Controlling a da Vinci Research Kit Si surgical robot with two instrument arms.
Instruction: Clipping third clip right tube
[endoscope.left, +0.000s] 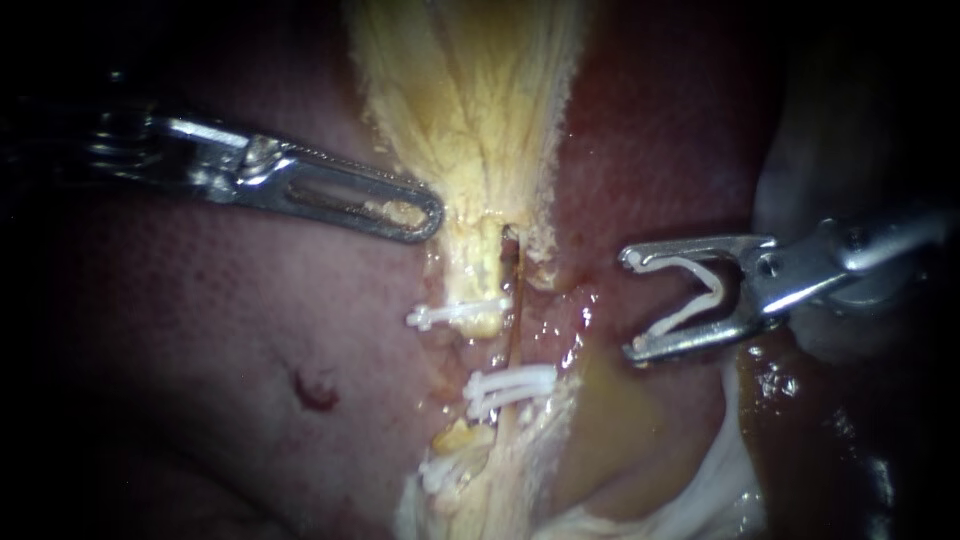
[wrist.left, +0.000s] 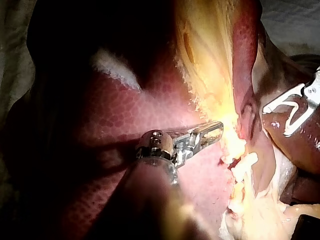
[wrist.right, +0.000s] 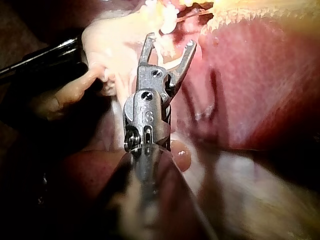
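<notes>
**Dark red mottled liver (endoscope.left: 200, 330), open white plastic clip (endoscope.left: 715, 288) held beside the thin brown right tube (endoscope.left: 516, 300)**

Wet liver as backdrop in all three views, marked by a small darker red spot (endoscope.left: 315, 390) in the endoscope view. Above centre there, pale yellow fibrous gallbladder (endoscope.left: 470, 100), narrowing downward into a short yellowish left tube (endoscope.left: 475, 275).

From the view's left: left instrument (endoscope.left: 425, 215), silver and slotted. Lies flat over the liver, jaws clamped together on the gallbladder edge, with a yellow crumb showing in the slot.

From the view's right: right instrument (endoscope.left: 632, 304). Keeps its jaws spread wide, both pressing on the open white plastic clip seated between them. Faces the right tube with its mouth, near it yet clear of it.

Just right of the left tube: the right tube, running downward and crossed lower down by a pair of white clips (endoscope.left: 508, 385). Across the left tube: a single white clip (endoscope.left: 455, 315). Lower still, on yellow tissue: a lowest white clip (endoscope.left: 440, 470); cannot tell which tube it grips.
</notes>
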